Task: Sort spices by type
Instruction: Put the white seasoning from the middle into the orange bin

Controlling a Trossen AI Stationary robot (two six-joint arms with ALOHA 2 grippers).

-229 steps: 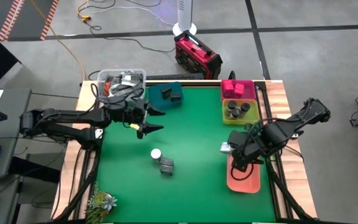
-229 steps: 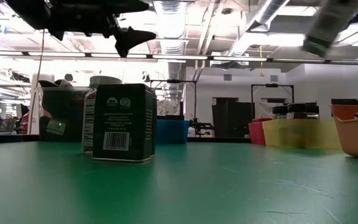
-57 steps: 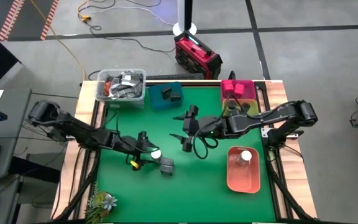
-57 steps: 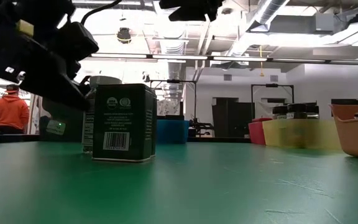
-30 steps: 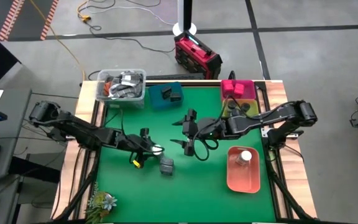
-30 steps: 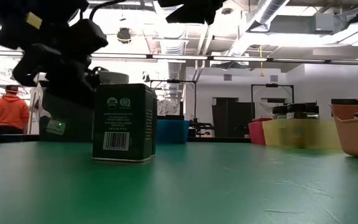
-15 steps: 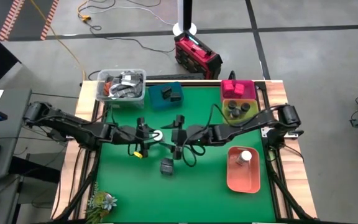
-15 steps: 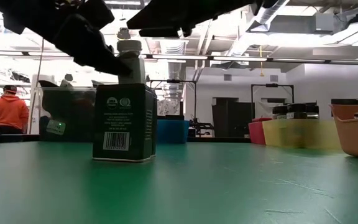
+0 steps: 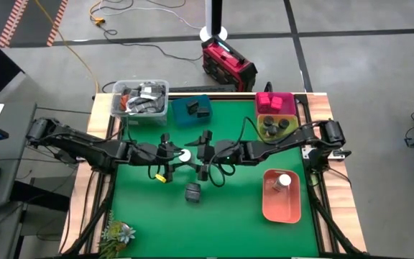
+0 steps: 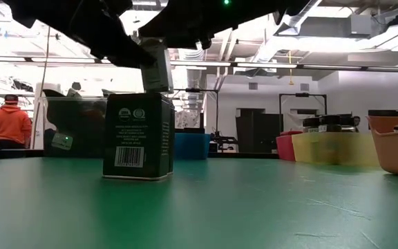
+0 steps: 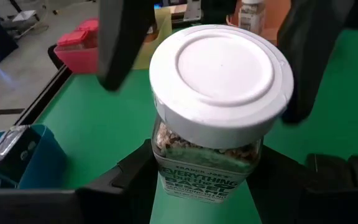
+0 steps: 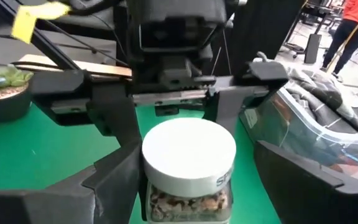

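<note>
We are holding a small clear glass jar with a white round cap (image 11: pixel 221 78) in the air above the middle of the green table (image 9: pixel 142 208), cap facing up. The left gripper (image 9: pixel 172 154) is pinching the jar's body; the right gripper (image 9: pixel 201 155) is standing spread, one finger on each side of the cap, not yet touching as far as we can judge. This reads as a handover: the jar's long axis is lying roughly across the line between the two wrists, so the right fingers need only press together on it.

The right wrist view is showing the cap centred between its fingers; the high view shows only a white spot between both grippers. The low view is showing the jar lifted clear above a dark grey rectangular tin (image 10: pixel 137 136) standing toward the table's front edge. A second white-capped jar (image 9: pixel 284 180) is standing in the salmon plastic tray (image 9: pixel 272 208) by the right edge.
</note>
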